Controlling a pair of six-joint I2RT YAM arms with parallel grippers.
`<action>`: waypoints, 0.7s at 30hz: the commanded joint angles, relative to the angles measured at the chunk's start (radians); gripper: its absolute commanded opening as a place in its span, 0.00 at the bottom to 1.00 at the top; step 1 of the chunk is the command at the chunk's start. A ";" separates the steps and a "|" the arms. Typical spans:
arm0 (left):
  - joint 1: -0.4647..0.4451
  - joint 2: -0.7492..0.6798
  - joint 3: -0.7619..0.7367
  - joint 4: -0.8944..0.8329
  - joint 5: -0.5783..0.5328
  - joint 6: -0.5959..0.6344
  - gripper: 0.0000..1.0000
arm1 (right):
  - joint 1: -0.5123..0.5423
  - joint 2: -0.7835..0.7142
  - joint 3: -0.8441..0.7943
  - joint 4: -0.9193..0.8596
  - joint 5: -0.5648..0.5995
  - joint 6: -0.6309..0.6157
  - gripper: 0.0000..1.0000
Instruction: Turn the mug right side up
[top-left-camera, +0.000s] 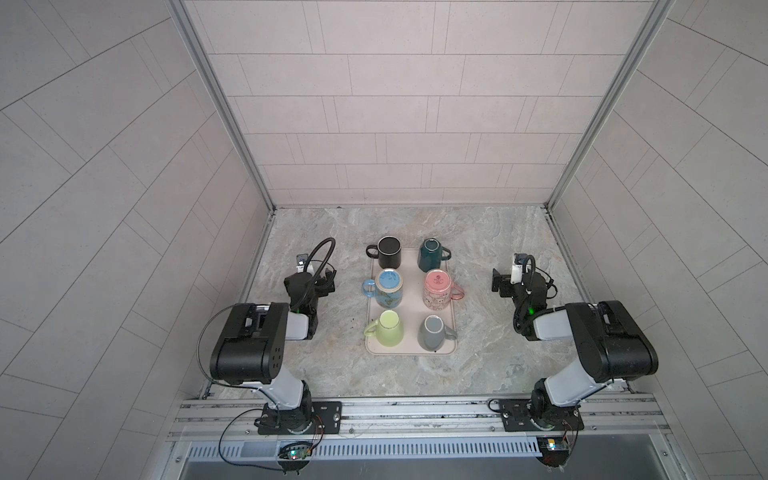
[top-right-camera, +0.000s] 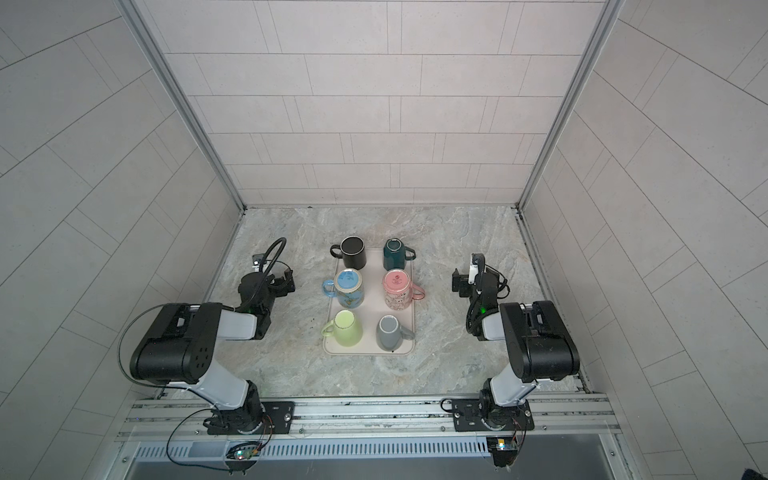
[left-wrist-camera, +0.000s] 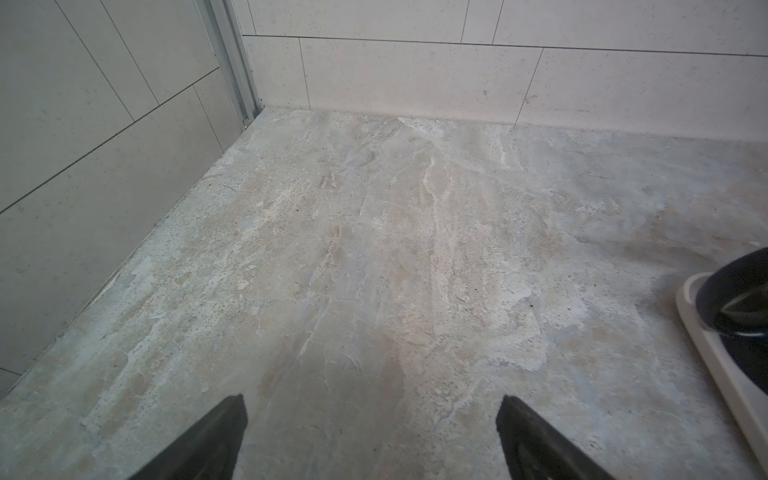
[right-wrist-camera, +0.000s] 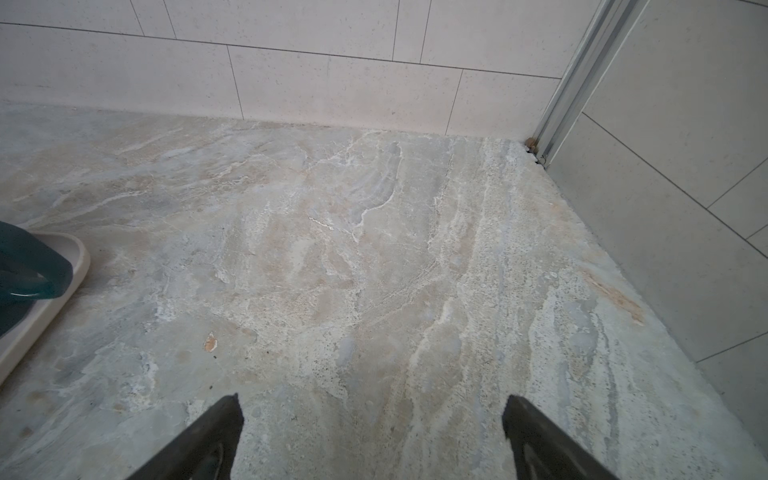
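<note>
A pale tray (top-left-camera: 411, 293) sits in the middle of the table (top-left-camera: 478, 365) with six mugs on it, in two rows of three. On the left, from far to near, are the black mug (top-left-camera: 388, 253), the blue mug (top-left-camera: 388, 286) and the light green mug (top-left-camera: 385, 330). On the right, from far to near, are the dark green mug (top-left-camera: 432, 254), the pink mug (top-left-camera: 438, 289) and the grey mug (top-left-camera: 434, 332). The left mugs have handles pointing left, and the right mugs have handles pointing right.

The blue, pink and dark green mugs show flat bottoms, so they are upside down. The light green and grey mugs look upside down too. The black mug has a dark round top with a thin pale ring. It may be its open mouth, but it is too dark to be sure. The pictures on the blue and pink mugs are too small to make out.

The left gripper (left-wrist-camera: 372, 405) is left of the tray, and the right gripper (right-wrist-camera: 372, 409) is right of it. Both are spread wide over bare table and hold nothing. Only their dark tips show in the wrist views; the rest is cut off. In both top views cables partly hide them. Each wrist view catches just a tray corner and a slice of one far mug.
</note>
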 joint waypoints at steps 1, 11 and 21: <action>-0.002 -0.015 0.007 0.013 -0.006 0.009 1.00 | 0.005 0.002 0.008 0.008 0.015 -0.011 0.99; -0.002 -0.014 0.007 0.012 -0.006 0.009 1.00 | 0.004 0.003 0.007 0.007 0.015 -0.011 0.99; -0.001 -0.114 0.026 -0.105 -0.048 -0.004 1.00 | 0.005 -0.069 -0.008 -0.018 0.041 -0.002 0.99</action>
